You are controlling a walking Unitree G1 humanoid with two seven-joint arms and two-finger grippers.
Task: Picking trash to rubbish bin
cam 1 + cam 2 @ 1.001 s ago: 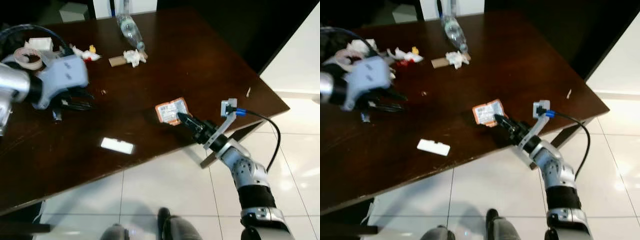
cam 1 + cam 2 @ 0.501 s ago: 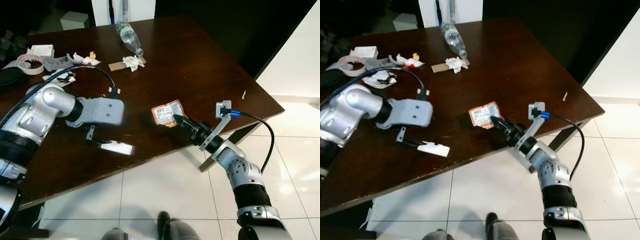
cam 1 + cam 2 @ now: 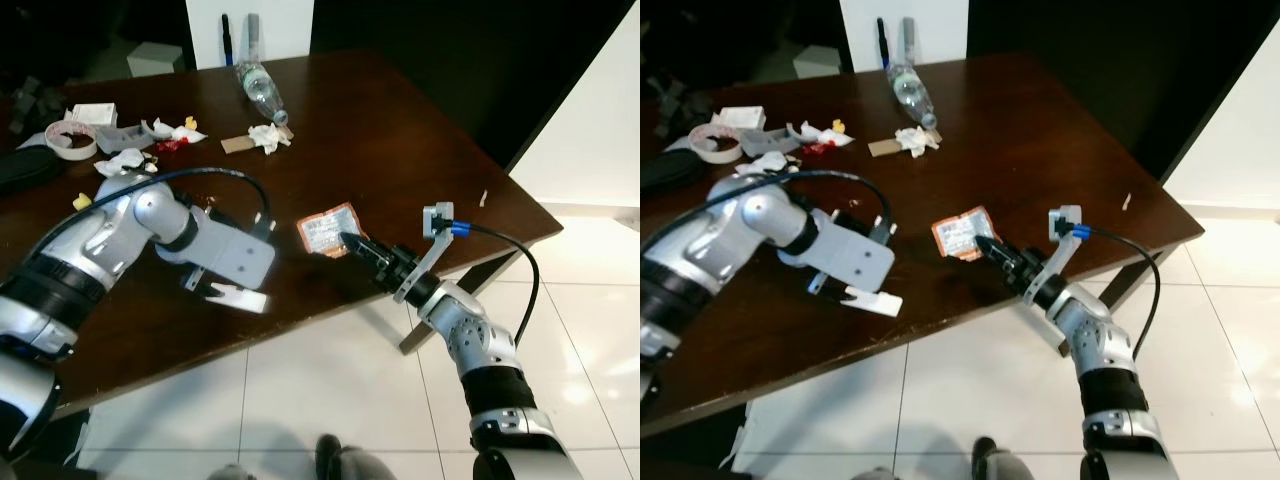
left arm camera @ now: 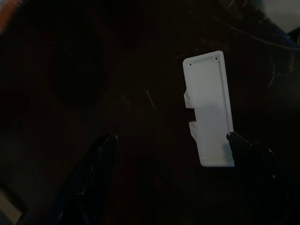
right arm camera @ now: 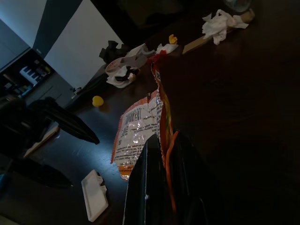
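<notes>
Right wrist view: right gripper (image 5: 164, 154) has its jaws pinched on the near edge of the orange snack wrapper (image 5: 140, 129), which is held up off the counter (image 3: 400, 140). Left gripper (image 4: 173, 150) hangs with jaws spread wide over the white plastic piece (image 4: 208, 108); the piece sits between them, off toward one finger, not yet gripped. Step in hand looks like a left-arm pickup. Next: left needs to centre, drop and close; right keeps holding the wrapper still. No bin visible.
</notes>
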